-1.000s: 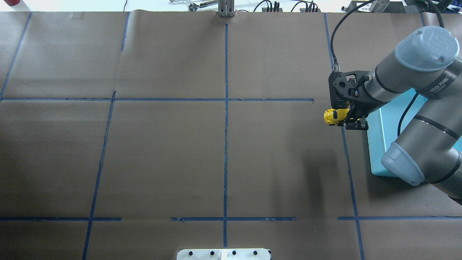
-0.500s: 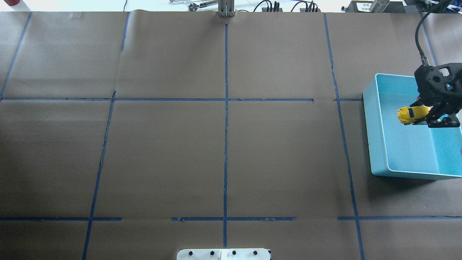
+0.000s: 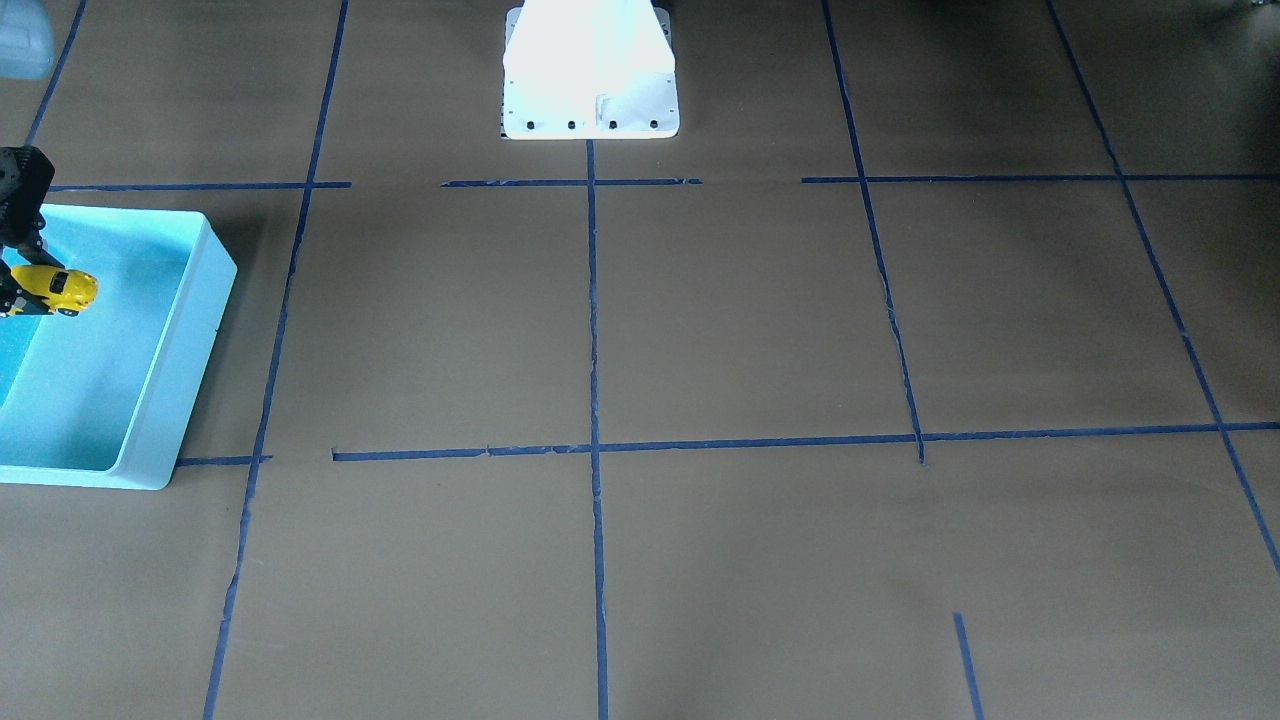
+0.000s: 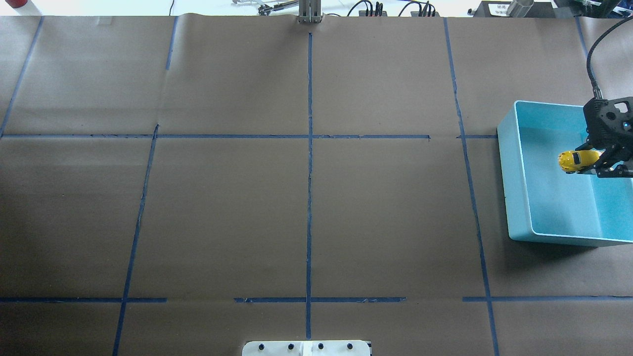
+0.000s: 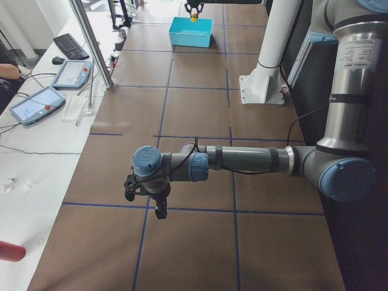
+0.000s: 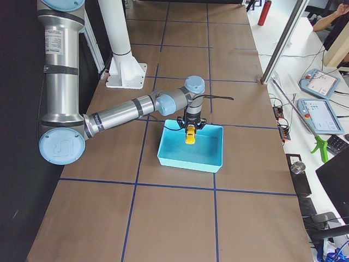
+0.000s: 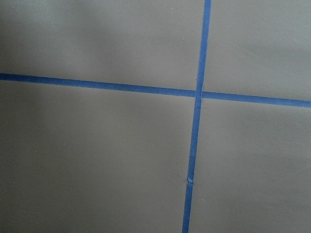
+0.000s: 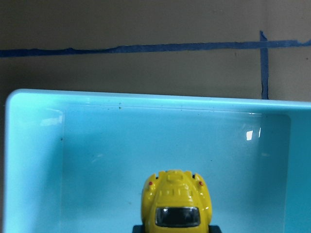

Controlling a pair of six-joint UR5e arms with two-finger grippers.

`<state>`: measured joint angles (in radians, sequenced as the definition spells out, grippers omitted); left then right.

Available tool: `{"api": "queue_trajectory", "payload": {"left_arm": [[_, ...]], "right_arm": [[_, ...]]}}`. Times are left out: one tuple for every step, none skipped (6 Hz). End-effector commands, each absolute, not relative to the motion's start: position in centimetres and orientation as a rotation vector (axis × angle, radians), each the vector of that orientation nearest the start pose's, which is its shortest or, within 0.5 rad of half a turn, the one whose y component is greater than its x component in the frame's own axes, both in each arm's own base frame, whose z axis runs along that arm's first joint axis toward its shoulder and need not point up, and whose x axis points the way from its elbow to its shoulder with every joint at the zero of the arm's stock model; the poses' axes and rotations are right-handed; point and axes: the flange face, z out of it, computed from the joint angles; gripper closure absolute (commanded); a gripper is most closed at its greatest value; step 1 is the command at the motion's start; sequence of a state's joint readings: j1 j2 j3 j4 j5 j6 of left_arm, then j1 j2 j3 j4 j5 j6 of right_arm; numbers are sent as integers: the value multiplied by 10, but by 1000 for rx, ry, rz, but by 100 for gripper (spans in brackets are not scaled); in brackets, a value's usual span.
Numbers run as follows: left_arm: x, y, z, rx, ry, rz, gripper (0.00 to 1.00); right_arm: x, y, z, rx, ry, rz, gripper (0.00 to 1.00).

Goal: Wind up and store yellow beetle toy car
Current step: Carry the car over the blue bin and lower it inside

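Clerk: Item one, yellow beetle toy car (image 4: 576,160). Where was it?

Checker: In the overhead view it was at the 3 o'clock edge of the table (image 4: 306,212), within the outline of the turquoise bin (image 4: 514,198), in the bin's 12 o'clock half. Its free end pointed to 9 o'clock. I could not tell whether it touched the bin floor.

Clerk: Item two, right gripper (image 4: 599,163). Condition?

Checker: It was clamped on the car's 3 o'clock end, with the fingers closed against both sides. The right wrist view showed the car at 6 o'clock of the frame, with the bin's far wall at 12 o'clock.

Clerk: Item three, left gripper (image 5: 145,195)?

Checker: It was seen only from the table's left end, on the near arm, pointing down over the brown paper. The jaws were apart. Its wrist view held only paper and a crossing of blue tape lines (image 7: 197,93).

Clerk: Sundries?

Checker: One white mount (image 3: 590,80) at 12 o'clock in the front-facing view.
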<state>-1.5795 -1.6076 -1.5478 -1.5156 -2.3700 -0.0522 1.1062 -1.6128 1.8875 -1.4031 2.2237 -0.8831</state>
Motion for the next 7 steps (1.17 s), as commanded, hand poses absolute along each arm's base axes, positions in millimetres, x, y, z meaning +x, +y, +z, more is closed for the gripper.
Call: {"api": "queue_trajectory", "payload": {"left_arm": [[-67, -503, 656, -58, 798, -75, 0], [-67, -503, 656, -58, 798, -75, 0], [-67, -503, 656, -58, 798, -75, 0], [-67, -503, 656, -58, 798, -75, 0], [-67, -503, 656, -58, 798, -75, 0], [-67, -503, 656, -58, 798, -75, 0], [-67, -503, 656, -58, 798, -75, 0]], "right_arm": [[-194, -462, 552, 608, -614, -1402, 100], [-225, -455, 582, 635, -609, -1400, 100], [-243, -445, 587, 657, -617, -1402, 100], [-238, -438, 594, 646, -617, -1400, 100], [-237, -438, 591, 650, -618, -1397, 100], [-231, -429, 590, 650, -622, -1397, 100], [-226, -423, 586, 655, -625, -1399, 100]]}}
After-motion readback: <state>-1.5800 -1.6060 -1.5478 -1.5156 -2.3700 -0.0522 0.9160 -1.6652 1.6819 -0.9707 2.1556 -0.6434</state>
